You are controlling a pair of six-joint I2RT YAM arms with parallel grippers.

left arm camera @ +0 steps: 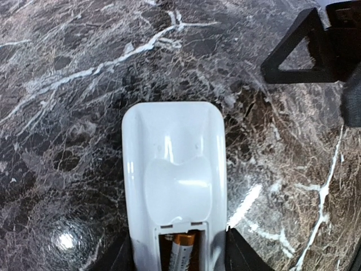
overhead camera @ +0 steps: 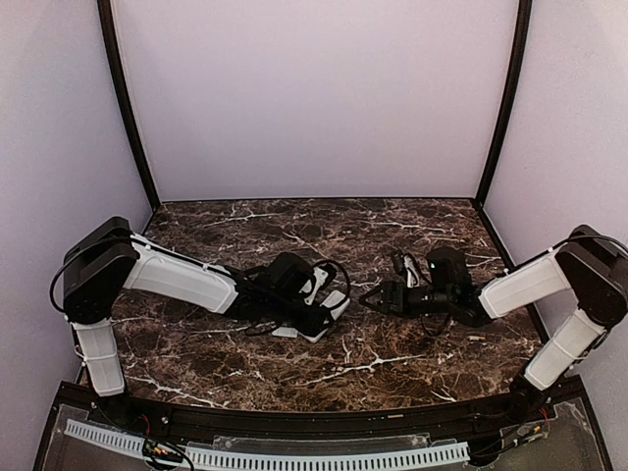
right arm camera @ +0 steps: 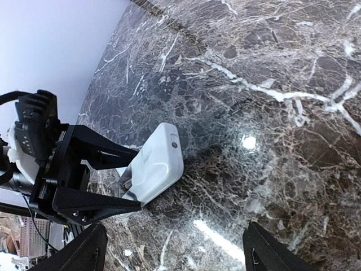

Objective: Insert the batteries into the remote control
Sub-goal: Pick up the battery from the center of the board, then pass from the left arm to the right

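From above, your left end effector (overhead camera: 319, 312) sits mid-surface (overhead camera: 392, 363), fingers closed on the sides of the remote control (overhead camera: 337, 303). The right end effector (overhead camera: 378, 297) points at it from just beside. Bring that right arm in carelessly and you knock the remote askew in the grip.

In the left wrist view, the remote lies back-up with its compartment uncovered and one battery (left arm camera: 183, 248) showing. The slot beside it is dark, and you cannot tell whether it is filled. Tilt the remote and that battery may roll out.

In the right wrist view, your right fingers (right arm camera: 87, 251) stand wide apart, holding nothing. The left grips only the remote's near end, so a downward press at the far end could lever it loose.
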